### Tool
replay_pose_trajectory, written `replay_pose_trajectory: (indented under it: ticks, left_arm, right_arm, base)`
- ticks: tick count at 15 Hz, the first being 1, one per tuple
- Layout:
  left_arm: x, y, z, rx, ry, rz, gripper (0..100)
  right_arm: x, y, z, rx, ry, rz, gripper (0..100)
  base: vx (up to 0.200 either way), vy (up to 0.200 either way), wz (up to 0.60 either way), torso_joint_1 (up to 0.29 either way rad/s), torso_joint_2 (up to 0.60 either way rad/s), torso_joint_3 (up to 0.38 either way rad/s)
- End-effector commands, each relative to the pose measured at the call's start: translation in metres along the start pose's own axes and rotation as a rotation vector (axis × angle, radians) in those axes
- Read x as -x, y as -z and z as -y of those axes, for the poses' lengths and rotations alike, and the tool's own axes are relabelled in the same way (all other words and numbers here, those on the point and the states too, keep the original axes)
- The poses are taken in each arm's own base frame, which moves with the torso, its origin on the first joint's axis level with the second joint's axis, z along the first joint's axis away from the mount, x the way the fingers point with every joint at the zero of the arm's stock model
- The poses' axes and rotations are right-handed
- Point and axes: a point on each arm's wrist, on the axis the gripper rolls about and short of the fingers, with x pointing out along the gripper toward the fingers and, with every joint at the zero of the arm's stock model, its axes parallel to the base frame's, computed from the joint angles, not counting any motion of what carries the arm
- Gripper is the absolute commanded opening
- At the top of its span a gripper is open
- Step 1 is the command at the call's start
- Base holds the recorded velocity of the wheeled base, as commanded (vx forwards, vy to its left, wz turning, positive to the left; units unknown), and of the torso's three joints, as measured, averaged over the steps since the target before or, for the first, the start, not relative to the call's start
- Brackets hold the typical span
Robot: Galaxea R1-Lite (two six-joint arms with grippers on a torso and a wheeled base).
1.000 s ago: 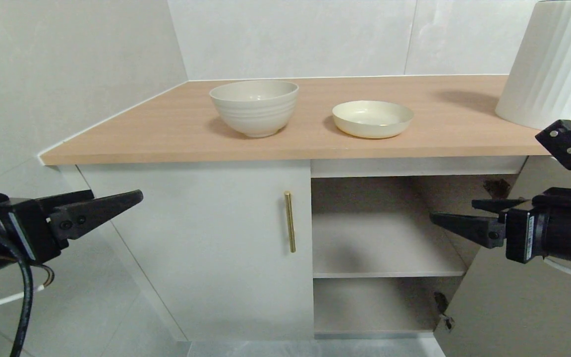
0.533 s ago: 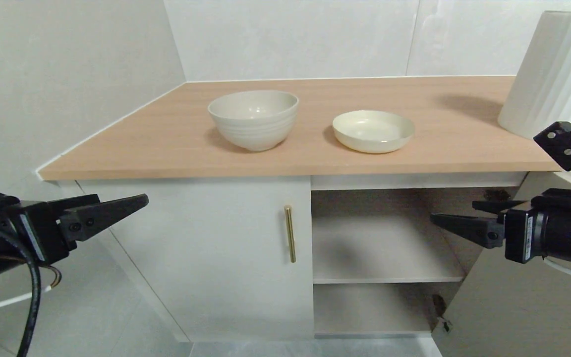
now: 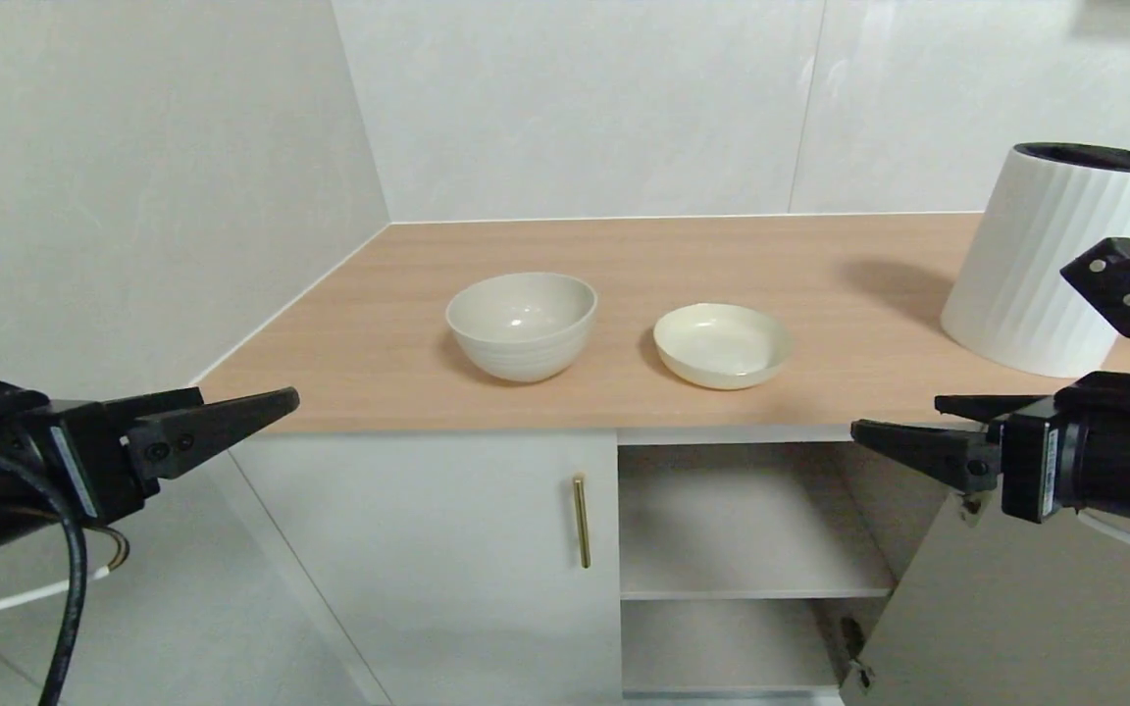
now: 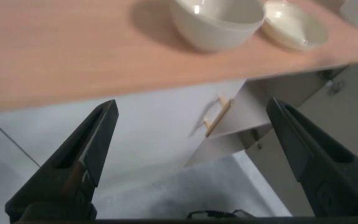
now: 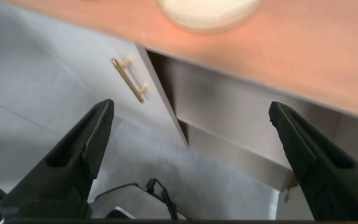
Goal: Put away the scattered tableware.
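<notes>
A deep grey-white bowl [image 3: 522, 324] stands upright on the wooden countertop [image 3: 820, 284]. A shallow cream dish [image 3: 720, 343] sits just to its right. My left gripper [image 3: 249, 397] hangs open and holds nothing, left of the cabinet and at about counter height. My right gripper [image 3: 897, 417] is open too, in front of the open cupboard bay. In the left wrist view the bowl [image 4: 219, 25] and the dish [image 4: 294, 28] lie beyond the open gripper [image 4: 191, 106]. The right wrist view has the dish [image 5: 207, 12] beyond its open gripper [image 5: 191, 106].
A tall white ribbed container [image 3: 1046, 255] stands on the counter at the right. Under the counter, the left door [image 3: 428, 559] is closed and has a gold handle [image 3: 581, 520]. The right bay has a bare shelf [image 3: 751, 529], with its door [image 3: 1016, 608] swung open. Walls close off the left and back.
The head view has risen, so the counter and cabinet sit lower in the picture. The bowl and dish keep their places on the counter. Both grippers stay open.
</notes>
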Motion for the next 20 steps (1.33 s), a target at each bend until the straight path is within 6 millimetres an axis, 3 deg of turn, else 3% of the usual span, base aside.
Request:
replay_pose_trajectory:
  ticks: [1, 6, 8, 11, 12, 14, 17, 20]
  left_arm:
    - [-0.003, 0.001, -0.001, 0.004, -0.001, -0.011, 100]
    - [-0.014, 0.001, -0.004, 0.008, -0.003, -0.032, 100]
    - [-0.027, -0.012, -0.005, 0.006, 0.004, -0.023, 100]
    - [-0.069, -0.035, -0.011, 0.096, 0.016, -0.034, 100]
    - [-0.084, -0.048, -0.013, 0.19, 0.014, -0.024, 100]
    - [-0.102, -0.062, -0.016, 0.272, -0.004, -0.077, 100]
    - [-0.125, -0.079, -0.015, 0.308, -0.047, -0.235, 100]
    - [-0.165, -0.062, -0.006, 0.203, -0.298, -0.332, 100]
  right_arm:
    - [-0.002, 0.001, 0.0, 0.0, 0.001, -0.001, 100]
    - [-0.003, 0.0, 0.001, 0.003, 0.006, 0.006, 100]
    - [-0.008, -0.003, 0.002, 0.035, 0.013, 0.011, 100]
    - [-0.061, -0.044, 0.027, -0.003, 0.112, 0.009, 100]
    - [-0.082, -0.062, 0.031, -0.04, 0.137, -0.015, 100]
    - [-0.105, -0.079, 0.032, -0.166, 0.169, -0.087, 100]
    - [-0.13, -0.063, 0.035, -0.233, 0.267, -0.167, 100]
    - [-0.139, -0.057, 0.032, -0.217, 0.339, -0.166, 100]
  base:
    - [0.0, 0.0, 0.0, 0.183, -0.49, -0.286]
    - [0.0, 0.0, 0.0, 0.175, -0.42, -0.246]
    - [0.0, 0.0, 0.0, 0.046, -0.1, -0.051]
    - [0.0, 0.0, 0.0, 0.0, 0.0, 0.0]
    - [0.0, 0.0, 0.0, 0.0, 0.0, 0.0]
    - [0.0, 0.0, 0.0, 0.0, 0.0, 0.0]
    - [0.0, 0.0, 0.0, 0.0, 0.0, 0.0]
    - [0.0, 0.0, 0.0, 0.0, 0.0, 0.0]
